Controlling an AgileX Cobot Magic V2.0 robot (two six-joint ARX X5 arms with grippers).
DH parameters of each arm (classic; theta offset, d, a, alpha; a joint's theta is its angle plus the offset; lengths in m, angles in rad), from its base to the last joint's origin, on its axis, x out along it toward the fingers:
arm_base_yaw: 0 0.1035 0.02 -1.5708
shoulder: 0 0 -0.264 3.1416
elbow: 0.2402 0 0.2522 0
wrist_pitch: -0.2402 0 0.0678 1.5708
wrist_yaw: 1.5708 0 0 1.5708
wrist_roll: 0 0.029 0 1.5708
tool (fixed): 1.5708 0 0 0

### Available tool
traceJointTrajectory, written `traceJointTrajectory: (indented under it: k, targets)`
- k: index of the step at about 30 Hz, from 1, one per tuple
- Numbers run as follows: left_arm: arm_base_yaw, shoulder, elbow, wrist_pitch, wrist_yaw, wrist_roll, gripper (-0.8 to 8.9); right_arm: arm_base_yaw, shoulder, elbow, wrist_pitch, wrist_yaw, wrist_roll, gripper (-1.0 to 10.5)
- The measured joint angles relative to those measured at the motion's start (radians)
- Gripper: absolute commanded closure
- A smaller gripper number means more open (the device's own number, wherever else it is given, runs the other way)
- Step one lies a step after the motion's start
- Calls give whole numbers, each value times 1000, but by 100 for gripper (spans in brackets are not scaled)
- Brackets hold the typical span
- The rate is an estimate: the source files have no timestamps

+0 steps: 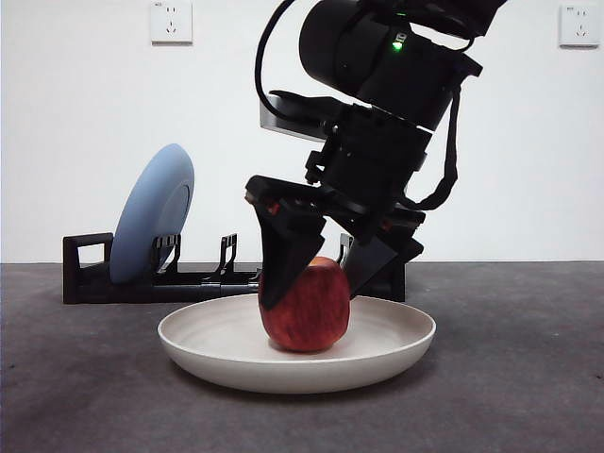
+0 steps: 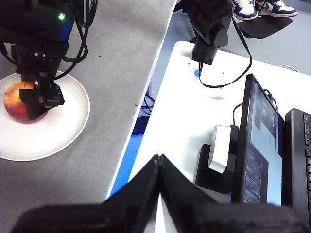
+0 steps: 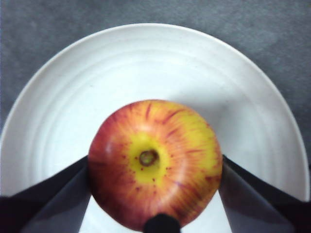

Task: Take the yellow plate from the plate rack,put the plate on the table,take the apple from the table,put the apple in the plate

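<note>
The red apple [image 1: 307,307] rests in the middle of the yellow plate [image 1: 396,344], which lies flat on the table [image 1: 519,387] in front of the plate rack [image 1: 94,276]. My right gripper [image 1: 313,294] comes down from above, with its jaws against the two sides of the apple [image 3: 155,165], closed on it. The plate's rim [image 3: 146,53] rings the apple in the right wrist view. The left wrist view shows the apple [image 2: 17,102], the plate [image 2: 63,126] and the right gripper [image 2: 41,99] from afar. My left gripper [image 2: 159,162] is shut and empty, off beyond the table's edge.
A blue plate [image 1: 156,212] stands upright in the rack's left end. The rack's middle slots behind the plate hold nothing. A white desk [image 2: 180,121] with a monitor [image 2: 257,150] stands beside the table below the left gripper.
</note>
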Motion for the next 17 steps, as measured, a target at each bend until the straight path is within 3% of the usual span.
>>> traceJointTrajectory:
  k: [2,4,11,17]
  targets:
    - [0,0,0,0,0,0,821,0,0,0,1,-5,11,403]
    - [0,0,0,0,0,0,821,0,0,0,1,-6,17,378]
    - [0,0,0,0,0,0,821,0,-21,2,-32,-9,23,378]
    - [0,0,0,0,0,0,821,0,-149,53,-148,19,25,379]
